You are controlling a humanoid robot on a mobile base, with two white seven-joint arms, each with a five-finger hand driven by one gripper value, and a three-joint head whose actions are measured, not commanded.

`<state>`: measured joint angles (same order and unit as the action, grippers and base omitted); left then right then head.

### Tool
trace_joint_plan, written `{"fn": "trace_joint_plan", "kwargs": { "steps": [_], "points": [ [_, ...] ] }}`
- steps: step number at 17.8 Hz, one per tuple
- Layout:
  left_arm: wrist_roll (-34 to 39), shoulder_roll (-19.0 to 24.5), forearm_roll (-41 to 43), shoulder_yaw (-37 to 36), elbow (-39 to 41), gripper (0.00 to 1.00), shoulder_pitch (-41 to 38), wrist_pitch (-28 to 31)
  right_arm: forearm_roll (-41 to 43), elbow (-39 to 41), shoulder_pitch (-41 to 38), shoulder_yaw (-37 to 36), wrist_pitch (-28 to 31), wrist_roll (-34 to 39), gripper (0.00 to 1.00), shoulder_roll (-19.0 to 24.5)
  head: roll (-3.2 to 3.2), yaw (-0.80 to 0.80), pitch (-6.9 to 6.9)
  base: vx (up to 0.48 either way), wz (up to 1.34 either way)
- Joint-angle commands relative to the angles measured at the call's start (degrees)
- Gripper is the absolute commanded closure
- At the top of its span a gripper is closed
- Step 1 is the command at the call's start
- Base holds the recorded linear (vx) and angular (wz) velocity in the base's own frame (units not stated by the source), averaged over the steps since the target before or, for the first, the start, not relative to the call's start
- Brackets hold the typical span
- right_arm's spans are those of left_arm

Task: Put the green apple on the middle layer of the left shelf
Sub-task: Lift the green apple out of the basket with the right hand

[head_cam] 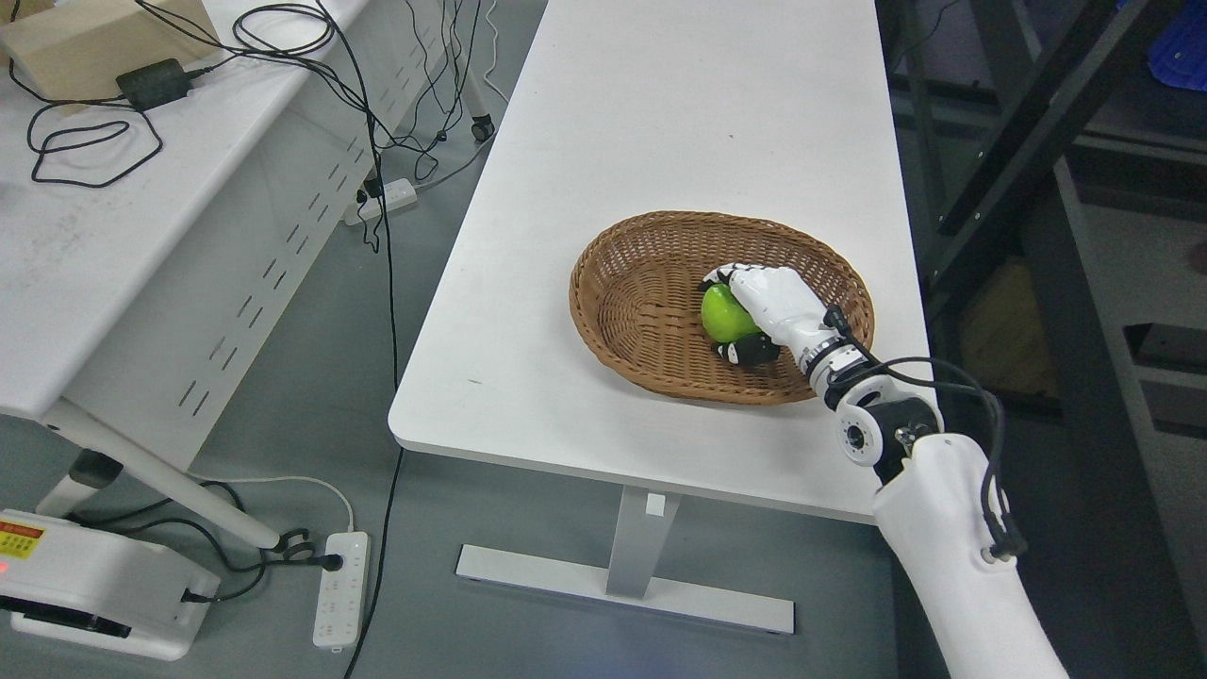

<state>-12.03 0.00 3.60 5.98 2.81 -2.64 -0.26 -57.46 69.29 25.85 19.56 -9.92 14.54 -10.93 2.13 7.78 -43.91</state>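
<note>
A green apple (722, 312) lies inside an oval wicker basket (634, 283) on the white table (660, 123). My right hand (745, 316) reaches into the basket from the lower right and is shut on the apple: white fingers (754, 281) curl over its top and a dark-tipped thumb presses under it. The apple's right side is hidden by the palm. No shelf layer with a clear surface shows; my left arm is out of view.
A dark metal rack frame (1018, 141) stands right of the table. Another white desk (141, 207) with cables, a power adapter and a cardboard box is at left. Power strips (339, 589) and a white device (94, 585) lie on the grey floor.
</note>
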Motion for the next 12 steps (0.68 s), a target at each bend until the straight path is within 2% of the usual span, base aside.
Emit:
{"fn": "trace_joint_plan", "kwargs": {
  "steps": [1, 3, 6, 11, 12],
  "points": [
    [0.0, 1.0, 0.0, 0.0, 0.0, 0.00, 0.0, 0.0, 9.0, 1.2, -1.8, -9.6, 0.6, 2.1, 1.00, -1.2, 0.00, 0.00, 0.00, 0.000, 0.00],
    [0.0, 1.0, 0.0, 0.0, 0.0, 0.00, 0.0, 0.0, 16.4, 4.2, -2.8, -17.1, 1.5, 2.1, 1.00, -0.6, 0.00, 0.00, 0.00, 0.000, 0.00],
    [0.0, 1.0, 0.0, 0.0, 0.0, 0.00, 0.0, 0.0, 28.7, 9.4, -5.1, -24.2, 2.5, 0.9, 1.00, 0.5, 0.00, 0.00, 0.00, 0.000, 0.00],
    [0.0, 1.0, 0.0, 0.0, 0.0, 0.00, 0.0, 0.0, 32.8, 15.8, -10.3, -31.7, 3.5, -10.9, 1.00, 5.1, 0.00, 0.00, 0.00, 0.000, 0.00],
    [0.0, 1.0, 0.0, 0.0, 0.0, 0.00, 0.0, 0.0, 33.4, 17.9, -13.2, -33.2, 2.4, -12.8, 1.00, 8.2, 0.00, 0.00, 0.00, 0.000, 0.00]
  ]
}}
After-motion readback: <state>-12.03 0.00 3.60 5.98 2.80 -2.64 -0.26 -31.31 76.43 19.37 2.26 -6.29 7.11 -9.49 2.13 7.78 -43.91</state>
